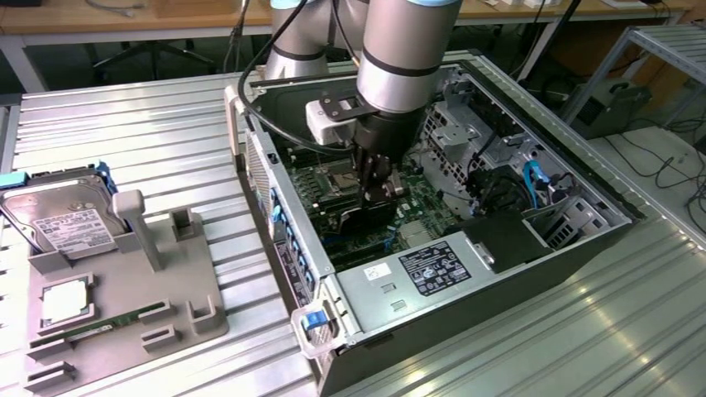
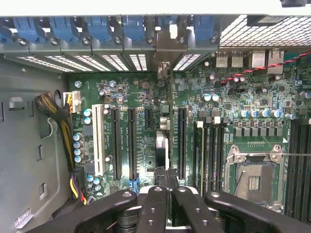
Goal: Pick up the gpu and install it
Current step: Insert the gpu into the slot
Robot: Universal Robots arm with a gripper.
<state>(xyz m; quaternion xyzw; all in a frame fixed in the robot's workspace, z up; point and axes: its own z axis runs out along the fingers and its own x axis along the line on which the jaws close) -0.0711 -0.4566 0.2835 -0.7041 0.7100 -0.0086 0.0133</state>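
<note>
The gpu (image 1: 369, 222) stands on edge inside the open computer case (image 1: 441, 306), low on the green motherboard (image 1: 425, 217). In the wrist view the gpu (image 2: 162, 150) appears edge-on as a thin dark strip between two long black expansion slots. Its pale bracket end reaches the rear slot openings under the blue clips (image 2: 131, 29). My gripper (image 1: 381, 192) reaches straight down into the case over the card. My gripper (image 2: 165, 177) has its two black fingers drawn together with nothing between them.
A grey parts fixture (image 1: 121, 314) lies on the slatted metal table at the exterior view's left. It carries a silver hard drive (image 1: 61, 219), a processor (image 1: 66, 299) and a green memory stick (image 1: 99, 324). Cables, drive cages and the empty processor socket (image 2: 252, 182) crowd the case interior.
</note>
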